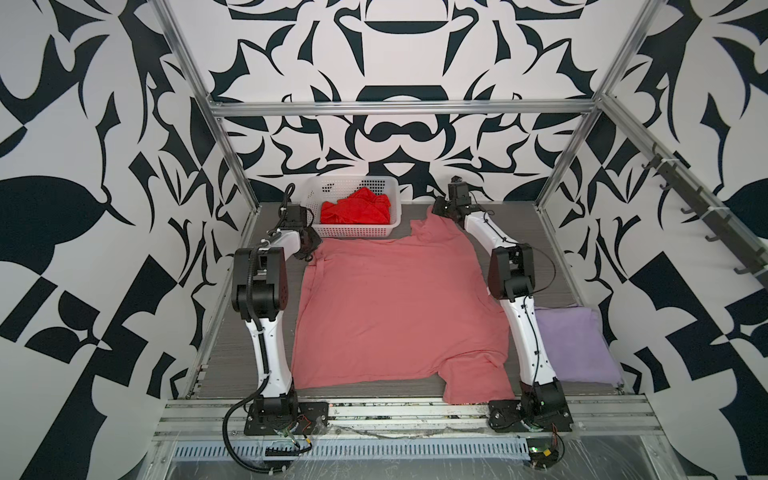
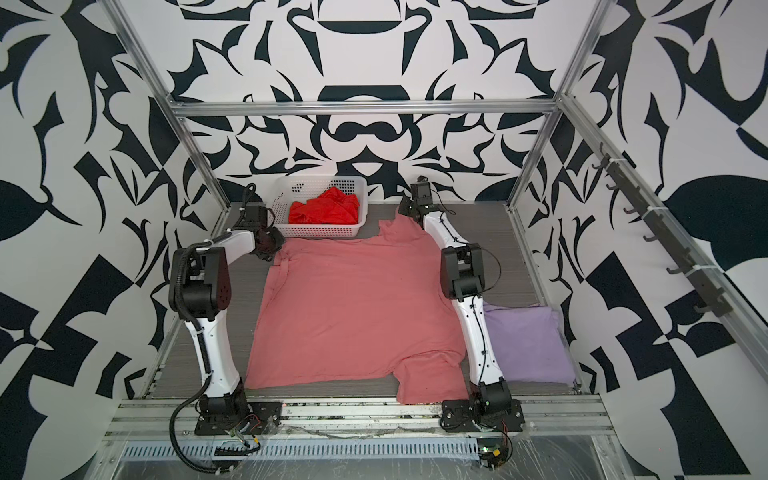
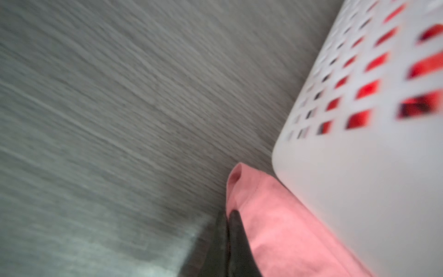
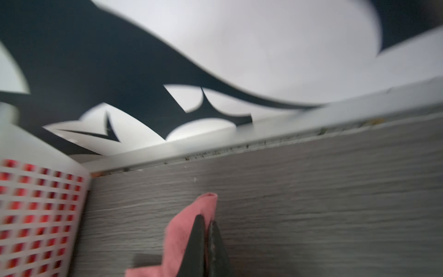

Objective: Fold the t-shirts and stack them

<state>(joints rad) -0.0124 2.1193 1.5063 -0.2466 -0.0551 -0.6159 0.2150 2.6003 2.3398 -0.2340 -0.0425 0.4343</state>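
Two tools, both clenched on the pink shirt [image 1: 395, 307], one far corner each. The left tool [image 3: 229, 215] pinches the corner right beside the basket [image 1: 353, 232]. The right tool [image 4: 205, 220] pinches the far-right corner, w/ a bit of cloth poking past the tips. The shirt lies spread over mid table [image 1: 226, 357], w/ one sleeve [image 1: 473, 384] draped over the front edge. The lavender shirt [image 1: 575, 349] sits folded at near right, outside the R arm. The red shirt [image 1: 357, 210] is bunched in the basket.

I read the step as still straightening the shirt, far edge drawn a little toward me. To do it well I'd:
- Lift both corners together, same height, so the edge keeps taut and straight.
- Pull the L corner away from the basket wall first, since cloth could drag the basket.
- Go low and slow, since soft cotton sags in the middle.
- Lay the edge down square, then release.
- Tuck the hanging sleeve afterwards, imo.
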